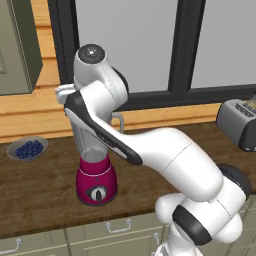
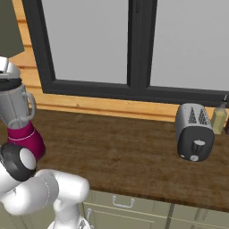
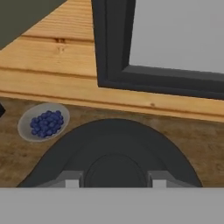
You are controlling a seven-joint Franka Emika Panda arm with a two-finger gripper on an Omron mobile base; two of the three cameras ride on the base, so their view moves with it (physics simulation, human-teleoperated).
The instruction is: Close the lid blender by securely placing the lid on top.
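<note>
My hand [image 3: 113, 183] grips the dark round flat lid [image 3: 114, 151] by its centre knob, directly over the magenta-based blender with its clear grey jar [image 1: 95, 172] on the brown wooden bench [image 2: 129, 147]. I judge it nearly seated; pressing down and releasing remain.
</note>
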